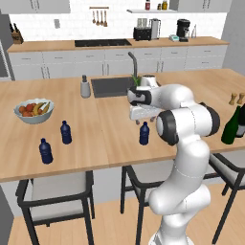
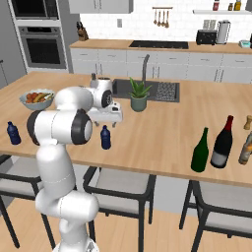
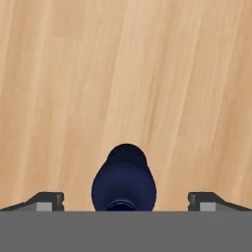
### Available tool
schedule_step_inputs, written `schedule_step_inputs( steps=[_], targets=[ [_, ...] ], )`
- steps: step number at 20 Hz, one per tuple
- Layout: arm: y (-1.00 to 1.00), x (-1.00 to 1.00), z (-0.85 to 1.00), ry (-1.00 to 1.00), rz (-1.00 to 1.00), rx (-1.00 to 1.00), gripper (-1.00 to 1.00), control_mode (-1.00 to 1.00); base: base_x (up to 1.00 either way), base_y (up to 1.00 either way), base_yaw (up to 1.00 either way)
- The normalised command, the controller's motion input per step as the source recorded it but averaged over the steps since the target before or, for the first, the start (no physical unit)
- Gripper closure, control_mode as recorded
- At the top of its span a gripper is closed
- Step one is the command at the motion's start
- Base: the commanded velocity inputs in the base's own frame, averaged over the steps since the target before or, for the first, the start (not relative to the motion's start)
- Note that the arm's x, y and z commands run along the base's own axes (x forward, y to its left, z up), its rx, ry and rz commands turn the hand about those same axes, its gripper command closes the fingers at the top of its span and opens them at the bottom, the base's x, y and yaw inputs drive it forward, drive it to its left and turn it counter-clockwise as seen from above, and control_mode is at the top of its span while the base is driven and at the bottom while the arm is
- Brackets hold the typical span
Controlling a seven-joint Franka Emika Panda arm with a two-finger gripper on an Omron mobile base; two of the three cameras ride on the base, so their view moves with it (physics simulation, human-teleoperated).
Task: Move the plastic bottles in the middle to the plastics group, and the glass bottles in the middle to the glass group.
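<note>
One small dark-blue plastic bottle (image 3: 124, 181) stands upright on the wooden island counter (image 1: 110, 129), near its front edge, directly under the gripper (image 3: 125, 201). The fingers (image 3: 48, 201) are wide apart, one on each side of the bottle, not touching it. Two similar blue bottles (image 1: 65, 132) stand to the left, near the fruit bowl (image 1: 34, 111). The green wine bottle (image 2: 200, 150) and the near-black wine bottle (image 2: 222, 143) stand far right.
</note>
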Motion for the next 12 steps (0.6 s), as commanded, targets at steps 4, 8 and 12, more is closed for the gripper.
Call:
schedule_step_inputs(
  steps=[4, 8, 12],
  targets=[
    [0.0, -0.08, -0.24, 0.0, 0.0, 0.0, -1.0, -1.0, 0.0, 0.0, 0.0],
    [0.0, 0.0, -0.14, 0.0, 0.0, 0.0, -1.0, -1.0, 0.0, 0.0, 0.0],
    [0.0, 0.0, -0.1, 0.0, 0.0, 0.0, -1.0, -1.0, 0.0, 0.0, 0.0]
  ],
)
